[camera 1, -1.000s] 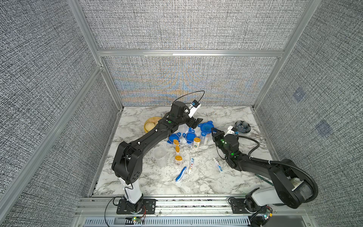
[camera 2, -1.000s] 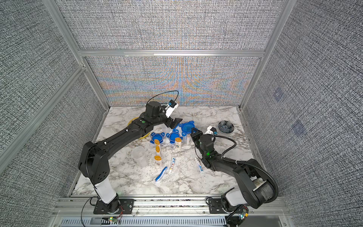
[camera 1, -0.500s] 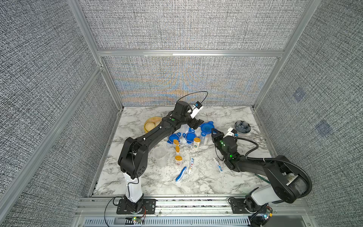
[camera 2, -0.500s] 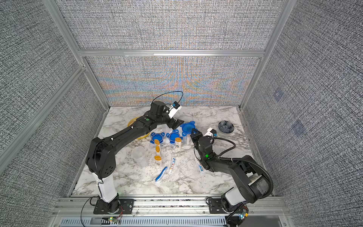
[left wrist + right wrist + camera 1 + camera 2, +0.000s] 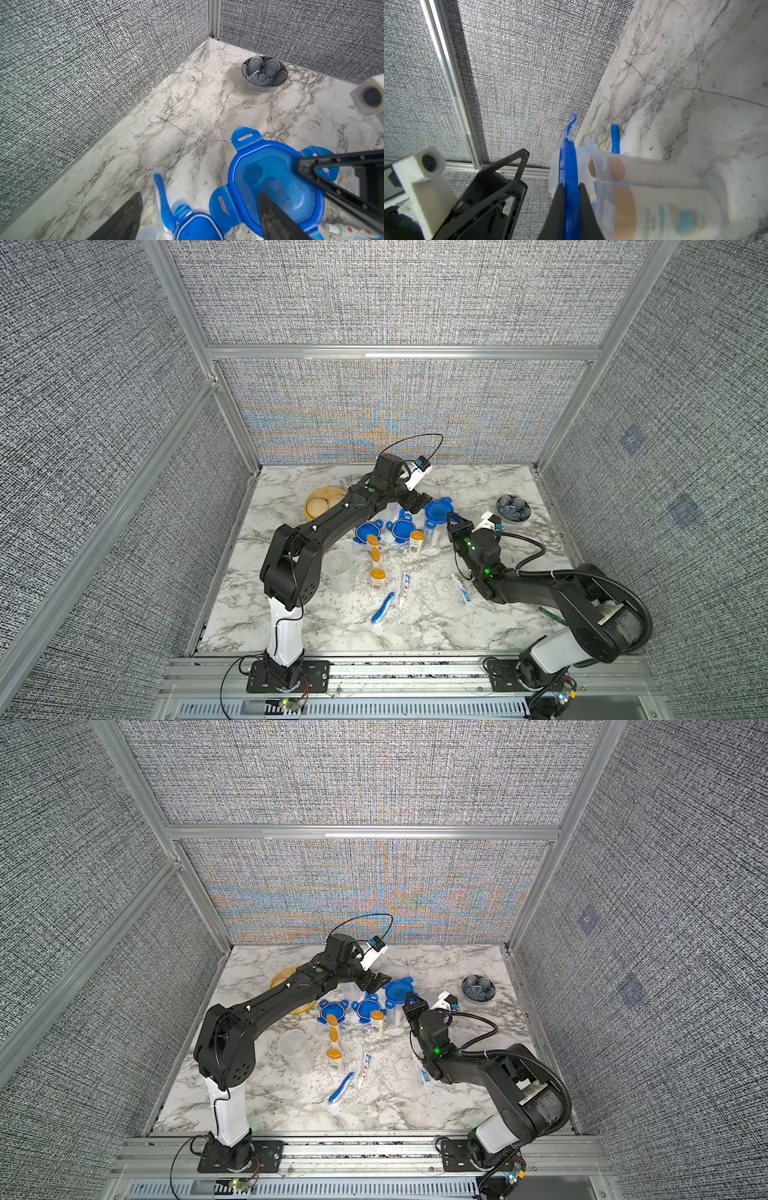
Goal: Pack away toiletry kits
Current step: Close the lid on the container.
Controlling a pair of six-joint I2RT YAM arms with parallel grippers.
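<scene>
Clear jar [image 5: 432,531] stands upright mid-back on the marble surface [image 5: 332,622], blue lid [image 5: 437,509] on top. Right pincer [image 5: 571,187] is clamped on the lid's edge. Left pincer [image 5: 417,502] is spread wide and empty, just beside the lid. Orange-capped bottle [image 5: 416,542] stands upright just beside the jar.

In both top views the left arm [image 5: 332,522] covers part of the steamer [image 5: 322,506]. In the right wrist view the blue lid [image 5: 568,162], pinched in the jaws of the right gripper [image 5: 569,187], runs off the frame's edge. The bottle [image 5: 675,216] inside the jar [image 5: 643,172] is blurred, its label unreadable.
</scene>
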